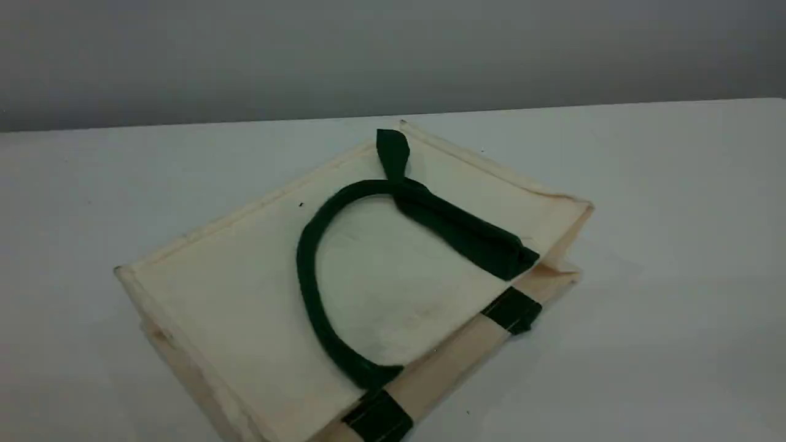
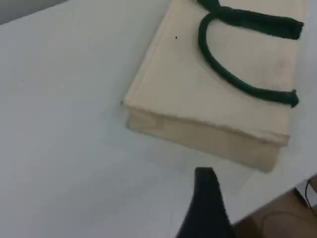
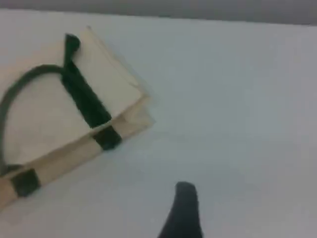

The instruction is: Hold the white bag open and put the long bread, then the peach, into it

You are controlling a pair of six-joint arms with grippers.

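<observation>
White table [image 1: 675, 245] by grey wall [image 1: 393, 55] bears white bag [image 1: 245, 288]; left gripper [image 2: 205, 181], right gripper [image 3: 185, 191] spread.

White bag [image 1: 245, 294]: cream-white canvas, plain. The folded side is a shade more tan. One small dark speck on the top panel.
Handle [image 1: 305, 264]: dark green, uniform.
Handle patches [image 1: 513, 310]: same dark green, near black in shadow. They read as short bands across the cream edge strip.
Bench [image 1: 675, 258]: pale white with a faint blue-grey cast, plain.
Wall [image 1: 368, 49]: flat mid-grey.
Left gripper [image 2: 205, 198], right gripper [image 3: 184, 203]: visible tip of each black.
Floor [image 2: 277, 220], corner of left wrist view: brown.
</observation>
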